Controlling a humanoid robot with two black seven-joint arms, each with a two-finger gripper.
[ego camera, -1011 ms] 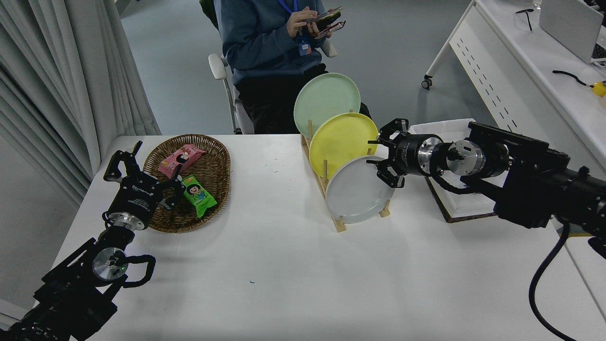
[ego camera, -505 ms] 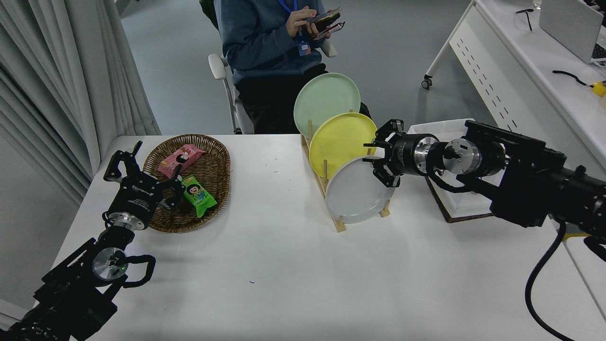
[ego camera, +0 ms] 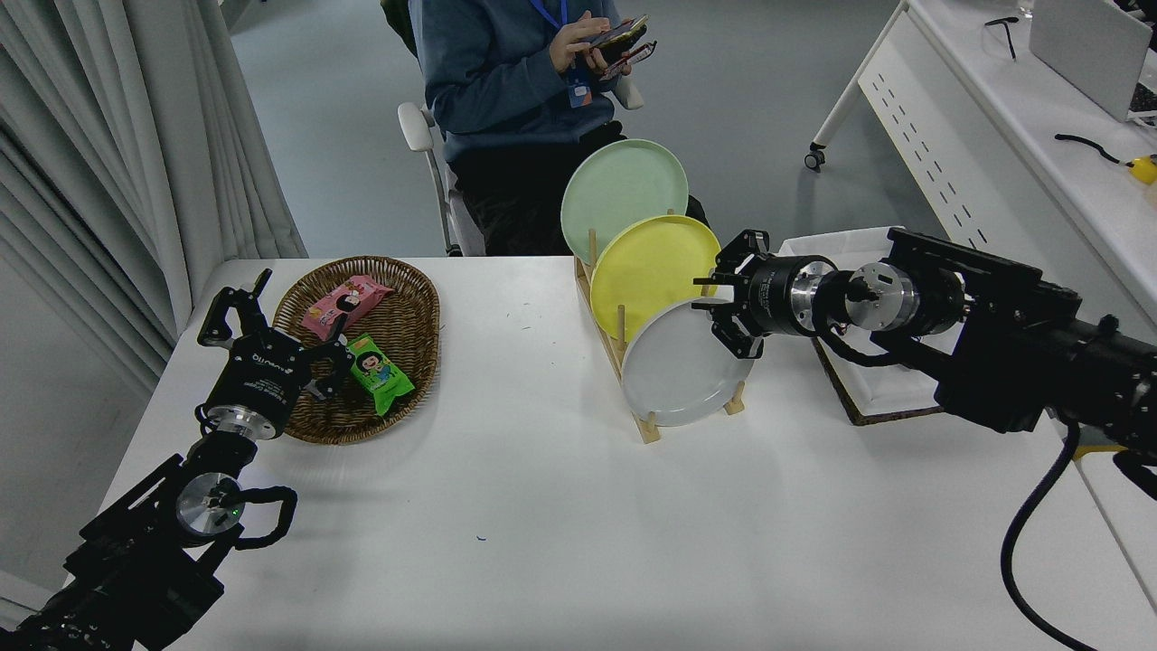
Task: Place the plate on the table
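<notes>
The light-grey plate (ego camera: 680,372) stands on edge in the front slot of a wooden rack (ego camera: 647,423) on the white table (ego camera: 560,524). Behind it in the rack stand a yellow plate (ego camera: 649,268) and a pale green plate (ego camera: 620,192). My right gripper (ego camera: 711,305) comes in from the right and is open, with its fingers on either side of the grey plate's upper right rim. My left gripper (ego camera: 271,312) is parked at the lower left, open and empty, over the edge of a wicker basket.
A wicker basket (ego camera: 411,362) with snack packets lies at the table's left. A white tray (ego camera: 881,384) sits behind my right arm. A person sits at the far side holding a phone (ego camera: 619,34). A white desk (ego camera: 994,117) stands at the right.
My right gripper has narrowed its opening a little at the grey plate's upper right rim. The plate and the left arm have not moved.
</notes>
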